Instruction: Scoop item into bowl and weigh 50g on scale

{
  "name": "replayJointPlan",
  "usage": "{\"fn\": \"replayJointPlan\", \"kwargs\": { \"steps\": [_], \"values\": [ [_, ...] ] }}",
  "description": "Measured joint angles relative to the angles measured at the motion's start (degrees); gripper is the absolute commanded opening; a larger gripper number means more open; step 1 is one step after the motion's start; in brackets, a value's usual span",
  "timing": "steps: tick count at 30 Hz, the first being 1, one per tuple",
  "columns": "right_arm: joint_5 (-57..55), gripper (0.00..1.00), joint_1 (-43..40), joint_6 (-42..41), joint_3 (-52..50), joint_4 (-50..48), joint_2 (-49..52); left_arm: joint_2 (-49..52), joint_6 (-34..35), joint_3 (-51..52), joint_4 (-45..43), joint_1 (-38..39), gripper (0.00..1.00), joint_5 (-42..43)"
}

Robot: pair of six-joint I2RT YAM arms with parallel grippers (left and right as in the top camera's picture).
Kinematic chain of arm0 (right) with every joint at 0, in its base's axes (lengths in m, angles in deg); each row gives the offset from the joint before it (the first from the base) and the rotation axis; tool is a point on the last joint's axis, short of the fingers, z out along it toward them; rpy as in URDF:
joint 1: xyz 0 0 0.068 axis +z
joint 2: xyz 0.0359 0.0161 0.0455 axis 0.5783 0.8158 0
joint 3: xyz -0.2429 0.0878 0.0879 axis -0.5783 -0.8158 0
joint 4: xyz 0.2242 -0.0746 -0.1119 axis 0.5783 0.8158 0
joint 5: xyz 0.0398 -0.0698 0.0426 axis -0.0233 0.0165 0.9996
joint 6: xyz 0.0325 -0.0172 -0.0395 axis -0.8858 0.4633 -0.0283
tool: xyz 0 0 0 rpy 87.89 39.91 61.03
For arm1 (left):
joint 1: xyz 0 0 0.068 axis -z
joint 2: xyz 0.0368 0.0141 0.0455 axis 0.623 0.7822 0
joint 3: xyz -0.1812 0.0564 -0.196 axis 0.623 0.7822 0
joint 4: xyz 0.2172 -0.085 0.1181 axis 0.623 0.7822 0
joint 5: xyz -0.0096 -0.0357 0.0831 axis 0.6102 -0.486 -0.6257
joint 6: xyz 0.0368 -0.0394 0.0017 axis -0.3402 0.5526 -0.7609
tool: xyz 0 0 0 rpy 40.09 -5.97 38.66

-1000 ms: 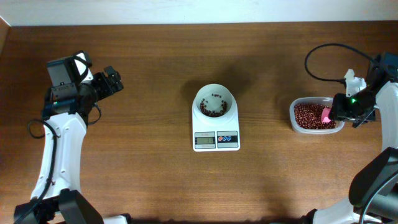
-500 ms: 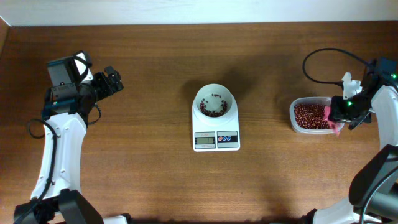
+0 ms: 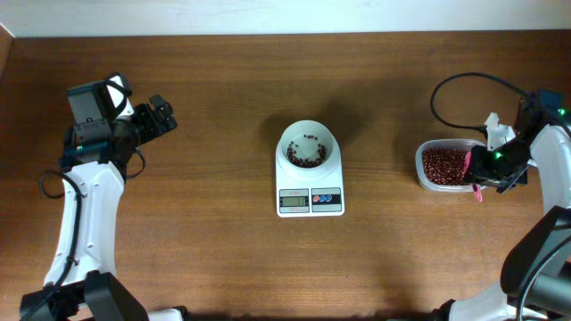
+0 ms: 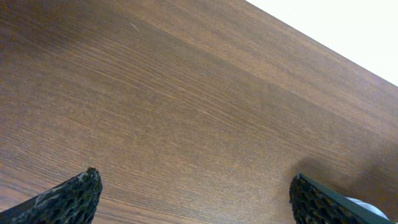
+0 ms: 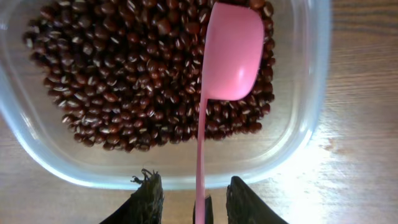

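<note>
Overhead: the right gripper (image 3: 489, 165) has moved down, bringing the pink scoop (image 3: 477, 190) to the clear tub's (image 3: 419, 174) corner. The white bowl (image 3: 331, 139) on the scale (image 3: 310, 201) holds few red beans (image 3: 306, 159).

Left wrist: the left gripper (image 4: 196, 199) gapes, idle.

Right wrist: the scoop lies empty on the tub's beans, its handle between the fingers; whether they pinch it is unclear. Refilling comes next: firm grip, then dig.

Scale (image 3: 310, 198) at centre of table (image 3: 223, 259). Bowl (image 3: 326, 135) sits on it, at 12 o'clock from the display (image 3: 293, 201), beans (image 3: 306, 159) inside. Tub (image 3: 418, 169) stands at 3 o'clock from the scale, well apart, with more beans inside and scoop (image 5: 230, 56) over them.
</note>
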Motion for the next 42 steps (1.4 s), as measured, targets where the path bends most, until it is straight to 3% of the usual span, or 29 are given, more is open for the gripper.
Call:
{"fn": "replayJointPlan", "kwargs": {
  "steps": [4,9,13,15,16,22,32,42],
  "values": [
    [0.00,0.31,0.00,-0.02,-2.58,-4.52,-0.22,0.00,0.00,0.00,0.04,0.00,0.99,0.00],
    [-0.48,0.13,0.00,-0.02,-2.84,-4.92,-0.22,0.00,0.00,0.00,0.02,0.00,0.99,0.00],
    [-0.66,0.12,0.00,-0.04,-2.91,-4.66,-0.22,0.00,0.00,0.00,0.02,0.00,0.99,0.00],
    [-0.66,0.27,0.00,-0.02,-2.93,-4.68,-0.22,0.00,0.00,0.00,0.04,0.00,0.99,0.00],
    [-0.63,0.28,0.00,-0.28,-2.99,-5.01,-0.22,0.00,0.00,-0.02,0.02,0.00,0.99,0.00],
    [-1.09,0.06,0.00,-0.09,-3.30,-6.01,-0.22,0.00,0.00,0.00,0.02,0.00,0.99,0.00],
    [-1.11,0.04,0.00,0.07,1.42,3.04,-0.11,0.00,0.00,0.00,0.00,0.00,0.99,0.00],
    [-4.33,0.04,0.00,6.69,5.84,7.48,-0.11,0.00,0.00,-0.02,0.02,0.00,0.99,0.00]
  ]
}}
